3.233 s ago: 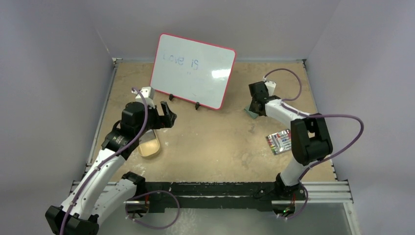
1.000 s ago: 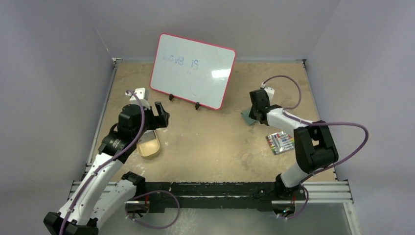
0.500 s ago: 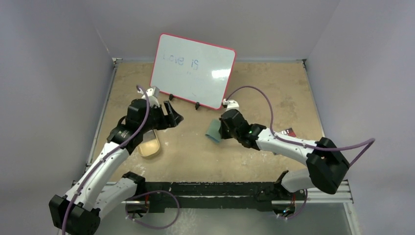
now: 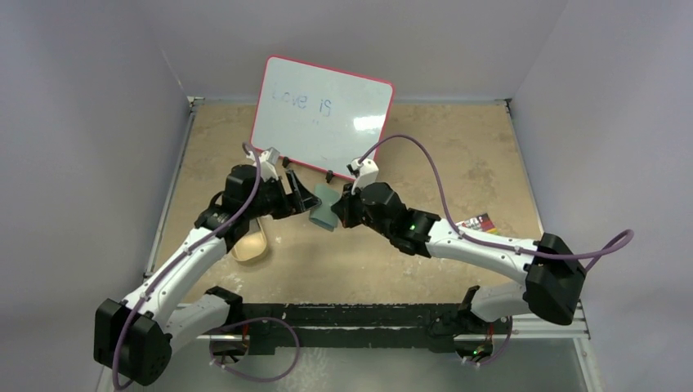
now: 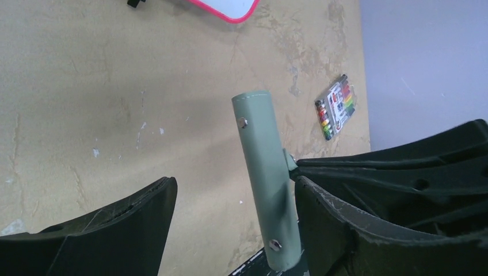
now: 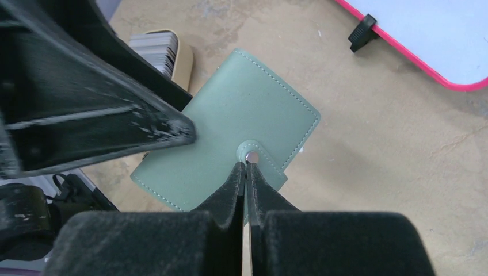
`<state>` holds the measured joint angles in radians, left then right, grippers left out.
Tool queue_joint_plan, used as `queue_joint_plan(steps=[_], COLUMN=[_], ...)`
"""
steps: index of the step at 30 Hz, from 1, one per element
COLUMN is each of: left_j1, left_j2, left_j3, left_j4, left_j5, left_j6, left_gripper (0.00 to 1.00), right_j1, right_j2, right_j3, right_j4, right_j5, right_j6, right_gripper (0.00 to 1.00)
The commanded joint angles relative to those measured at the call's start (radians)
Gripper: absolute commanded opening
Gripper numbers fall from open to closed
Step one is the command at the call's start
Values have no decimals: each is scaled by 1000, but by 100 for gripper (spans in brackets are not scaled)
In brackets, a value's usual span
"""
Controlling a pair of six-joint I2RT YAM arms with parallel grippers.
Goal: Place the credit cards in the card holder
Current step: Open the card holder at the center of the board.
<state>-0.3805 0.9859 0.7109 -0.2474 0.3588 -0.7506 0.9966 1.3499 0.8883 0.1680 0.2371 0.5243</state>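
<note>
Right fingers [image 6: 230, 192] carried the light, floppy card holder [image 6: 230, 121] over, pinching its snap tab; wide-open left fingers [image 5: 115, 224] should clamp its spine.

A whiteboard [image 4: 321, 118] with a pink frame and faint writing stands tilted on small black feet [image 6: 361, 25] at the far side of the scuffed tan bench [image 4: 458, 147]. A colourful marker pack [image 5: 335, 107] lies flat near the right edge. A tan oblong container [image 4: 252, 245] sits on the left.
</note>
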Motion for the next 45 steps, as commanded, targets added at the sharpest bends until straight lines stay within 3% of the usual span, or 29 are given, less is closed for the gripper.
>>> queue_joint_plan(steps=[1, 5, 11, 12, 20, 25, 30, 35, 39, 43, 45], left_j1=[5, 6, 6, 6, 6, 5, 5, 6, 6, 6, 6], left_j2=[37, 55, 63, 63, 77, 83, 78, 67, 59, 59, 59], left_j3=[-23, -46, -53, -55, -77, -85, -92, -93, -107, -112, -117], left_j4=[114, 182, 197, 195, 200, 240, 272, 314, 375, 406, 428], left_j5=[59, 93, 121, 122, 109, 120, 134, 185, 225, 249, 258], left_j6=[-38, -67, -56, -50, -35, -64, -86, -124, -172, -203, -218], left_gripper=[73, 62, 2, 0, 0, 0, 0, 0, 0, 0, 0], right_j1=[7, 9, 8, 7, 5, 6, 7, 7, 8, 8, 7], right_j2=[-47, -51, -57, -63, -104, -55, 31, 109, 132, 141, 145], right_j3=[25, 17, 5, -4, -65, -10, 68, 125, 124, 106, 101], right_j4=[100, 114, 71, 62, 19, -7, -46, -113, -129, -154, -146], right_j5=[-33, -48, -24, -31, 42, -6, -53, -18, 14, 43, 60], right_j6=[-25, -27, 30, 36, 55, 66, 121, 135, 161, 172, 165], right_gripper=[0, 0, 0, 0, 0, 0, 31, 42, 41, 33, 25])
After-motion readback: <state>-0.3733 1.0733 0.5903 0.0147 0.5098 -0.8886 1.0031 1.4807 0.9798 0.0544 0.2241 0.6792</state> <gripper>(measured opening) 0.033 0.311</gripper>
